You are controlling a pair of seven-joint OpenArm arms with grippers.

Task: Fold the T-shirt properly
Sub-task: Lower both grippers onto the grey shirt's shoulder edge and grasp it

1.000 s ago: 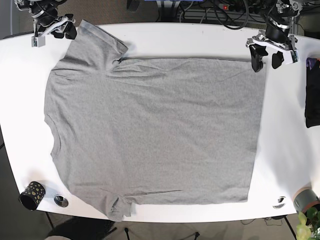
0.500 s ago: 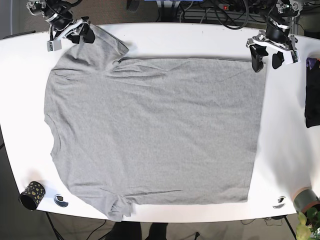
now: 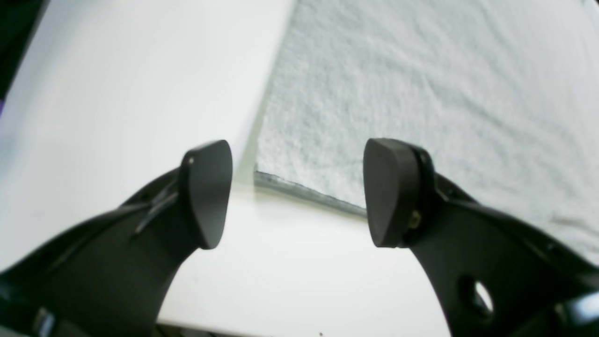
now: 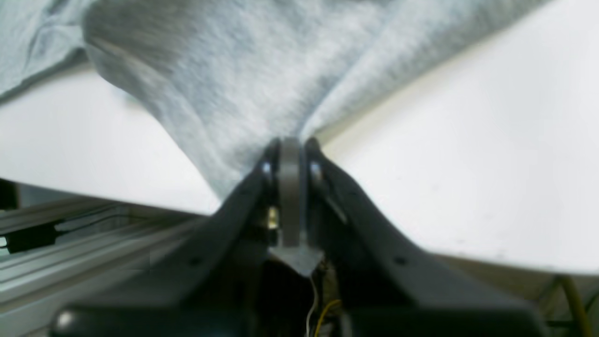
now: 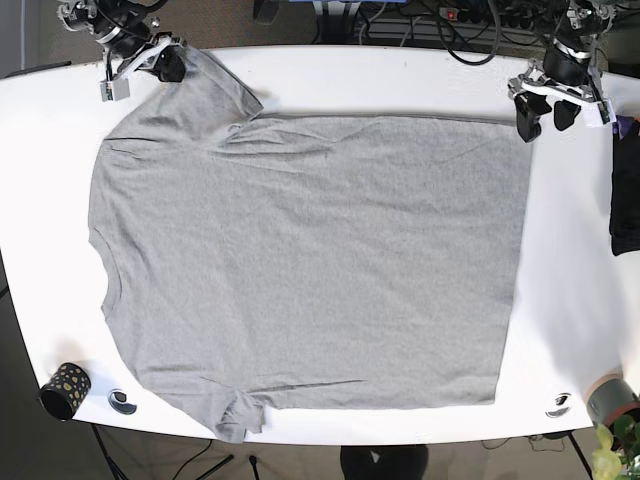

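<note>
Right gripper (image 4: 290, 154) clamped on T-shirt (image 5: 300, 260) sleeve at 11 o'clock for fold; left gripper (image 3: 297, 192) spread wide, straddling hem corner at 1 o'clock.

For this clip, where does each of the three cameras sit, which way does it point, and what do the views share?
Base: overhead, looking straight down on the white table and the spread grey T-shirt; both arms show at the far edge.
Left wrist: behind the open left gripper, facing the shirt's hem corner; both black fingers show.
Right wrist: behind the right gripper, shut on pinched sleeve fabric.
Shared: the same shirt and table; the base view shows the left gripper and the right gripper at the shirt's far corners.
</note>
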